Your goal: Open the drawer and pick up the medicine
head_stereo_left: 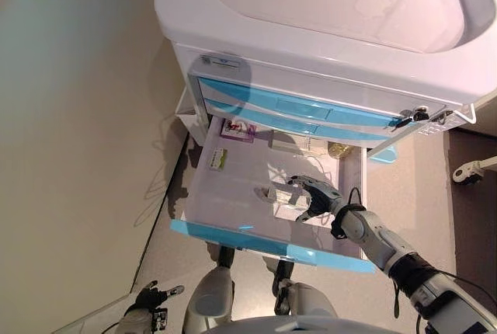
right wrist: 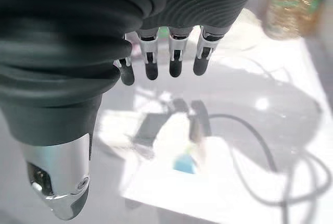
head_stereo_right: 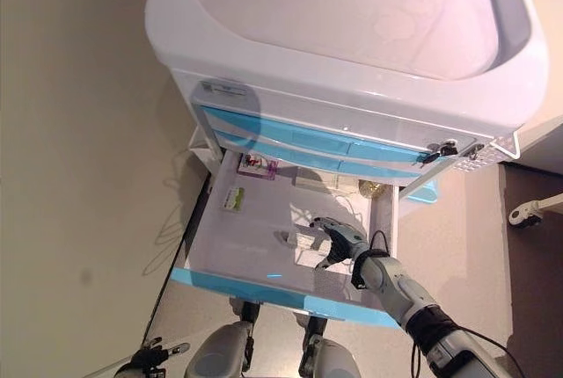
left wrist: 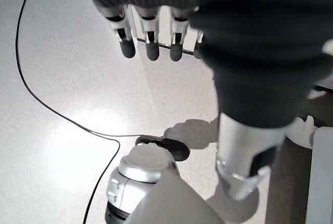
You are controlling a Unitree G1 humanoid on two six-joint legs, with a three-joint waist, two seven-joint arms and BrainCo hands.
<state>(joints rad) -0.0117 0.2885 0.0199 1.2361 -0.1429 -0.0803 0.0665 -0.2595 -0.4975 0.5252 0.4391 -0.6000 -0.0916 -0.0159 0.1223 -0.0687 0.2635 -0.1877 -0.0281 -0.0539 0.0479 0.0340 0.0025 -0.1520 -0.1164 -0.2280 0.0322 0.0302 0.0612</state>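
Medicine box (head_stereo_left: 286, 196), one white pack, lies flat on the drawer floor right under the right hand (head_stereo_left: 317, 196), its long axis running across the drawer, roughly parallel to the blue front; which end is which I cannot tell. That hand hovers over it, fingers (right wrist: 175, 65) loosely hanging and spread, thumb apart, nothing gripped; in the right wrist view the pack (right wrist: 171, 146) shows below the fingertips with a small blue mark on it, and contact is not visible. Nearest to us, just this side of the hand, is the blue front (head_stereo_left: 264, 242) of the one open drawer (head_stereo_right: 255, 228), pulled well out from the cart. Beyond the hand, toward the cart, a second flat white packet (head_stereo_left: 293, 144) sits against the back of the drawer, and just beside it, off the hand's outer side, one small jar with golden contents (head_stereo_left: 338, 150). Off to the hand's inner side lie one small green-labelled item (head_stereo_left: 218, 158) and, farther back, one pink-edged packet (head_stereo_left: 237, 130). Above those, two shut blue drawers (head_stereo_left: 295, 109) stack under the white cart top (head_stereo_right: 352, 35), which forms a shallow tray. Left hand (head_stereo_left: 152, 297) is well apart, low beside the cart over the floor (left wrist: 62, 104), fingers relaxed and straight, holding nothing.
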